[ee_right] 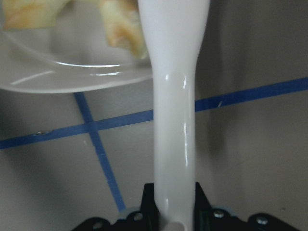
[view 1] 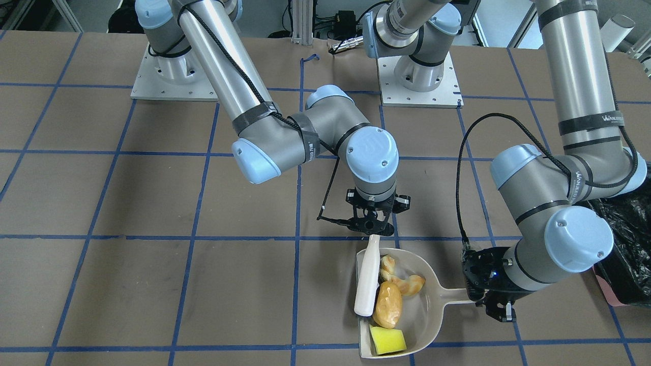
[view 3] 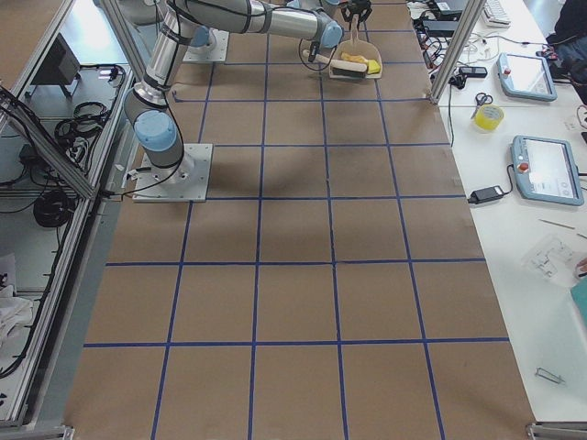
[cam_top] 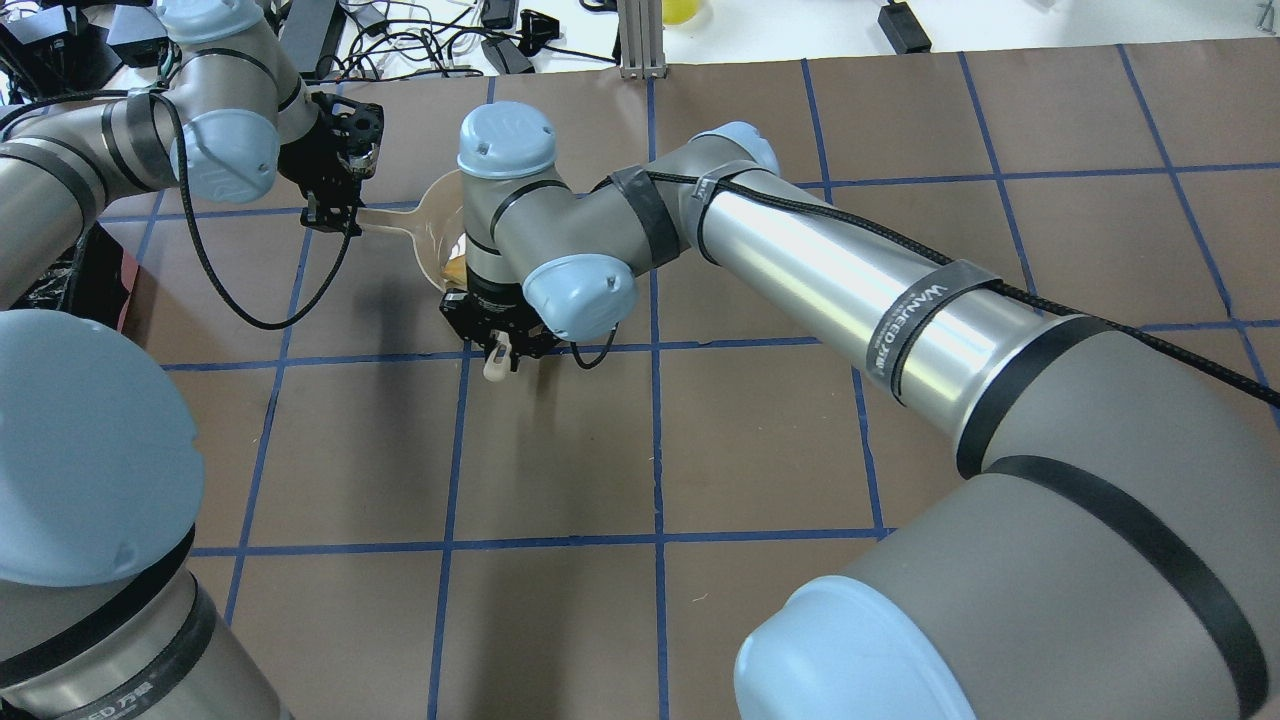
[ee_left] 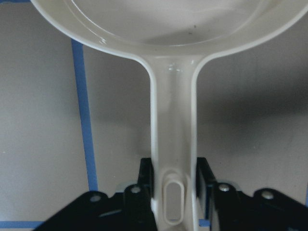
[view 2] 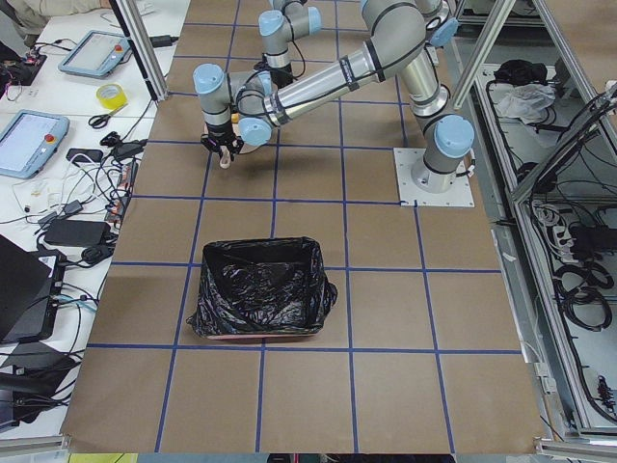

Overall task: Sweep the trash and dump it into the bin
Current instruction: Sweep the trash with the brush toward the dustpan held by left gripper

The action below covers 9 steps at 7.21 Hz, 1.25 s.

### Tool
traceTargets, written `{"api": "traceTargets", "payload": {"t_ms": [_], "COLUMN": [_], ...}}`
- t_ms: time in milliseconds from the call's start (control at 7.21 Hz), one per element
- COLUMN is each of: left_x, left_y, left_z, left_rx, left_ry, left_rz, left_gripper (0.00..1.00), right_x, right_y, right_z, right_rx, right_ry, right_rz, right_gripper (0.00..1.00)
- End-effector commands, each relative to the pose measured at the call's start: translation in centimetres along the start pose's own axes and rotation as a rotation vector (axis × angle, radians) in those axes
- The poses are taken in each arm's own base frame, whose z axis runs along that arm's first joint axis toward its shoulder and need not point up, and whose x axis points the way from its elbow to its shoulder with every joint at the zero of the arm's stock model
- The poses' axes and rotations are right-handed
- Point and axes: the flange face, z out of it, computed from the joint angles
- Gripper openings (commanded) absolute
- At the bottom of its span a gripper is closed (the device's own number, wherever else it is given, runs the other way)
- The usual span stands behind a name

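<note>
A beige dustpan [view 1: 432, 305] is held above the table with all three pieces of trash in it: a golden-brown lump [view 1: 388, 304], a curled orange-cream strip [view 1: 402, 280] and a yellow sponge wedge [view 1: 387, 340]. My left gripper [view 1: 492, 304] is shut on the dustpan's handle [ee_left: 173, 144], which shows between its fingers in the left wrist view. My right gripper [view 1: 375, 226] is shut on the handle of a white sweeping tool [view 1: 368, 277], whose far end rests inside the pan beside the lump. The bin [view 2: 258, 299], lined with a black bag, stands apart on my left side.
The bin's black bag [view 1: 628, 239] shows at the right edge of the front view, just behind my left arm's elbow. Brown paper with blue tape lines [view 1: 203, 237] covers the table. Both arm bases [view 1: 417, 76] stand at the table's robot side.
</note>
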Motion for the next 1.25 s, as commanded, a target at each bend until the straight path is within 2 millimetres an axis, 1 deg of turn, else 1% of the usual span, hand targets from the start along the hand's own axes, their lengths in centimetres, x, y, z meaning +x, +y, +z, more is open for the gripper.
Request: {"api": "traceTargets", "payload": {"t_ms": [0, 139, 277, 416, 555, 693, 832, 971, 1109], "left_x": [0.0, 0.0, 0.0, 0.0, 0.0, 0.0, 0.0, 0.0, 0.0], "left_y": [0.0, -0.1, -0.1, -0.1, 0.0, 0.0, -0.1, -0.1, 0.0], "left_z": [-0.1, 0.0, 0.1, 0.1, 0.0, 0.1, 0.1, 0.1, -0.1], "left_rx": [0.001, 0.008, 0.012, 0.014, 0.014, 0.014, 0.015, 0.015, 0.015], "left_ry": [-0.001, -0.001, 0.000, -0.001, -0.002, -0.001, -0.001, -0.001, -0.004], "left_rz": [0.000, 0.000, 0.000, 0.000, -0.002, 0.000, 0.000, 0.000, 0.000], "left_gripper": [0.00, 0.00, 0.00, 0.00, 0.00, 0.00, 0.00, 0.00, 0.00], "right_x": [-2.6, -1.8, -0.6, 0.3, 1.1, 1.4, 2.2, 3.9, 6.7], "right_y": [1.4, 1.4, 0.8, 0.7, 1.1, 1.8, 2.4, 2.1, 0.2], "right_z": [0.1, 0.6, 1.1, 1.2, 0.9, -0.8, -3.2, -6.4, -9.0], "right_rx": [-0.001, 0.008, 0.036, 0.030, 0.023, 0.015, -0.009, -0.017, -0.005], "right_ry": [-0.053, -0.016, 0.049, 0.066, 0.076, 0.085, 0.110, 0.135, 0.189], "right_rz": [-0.013, -0.017, -0.008, 0.007, 0.021, 0.037, 0.057, 0.082, 0.110], "right_gripper": [0.00, 0.00, 0.00, 0.00, 0.00, 0.00, 0.00, 0.00, 0.00]}}
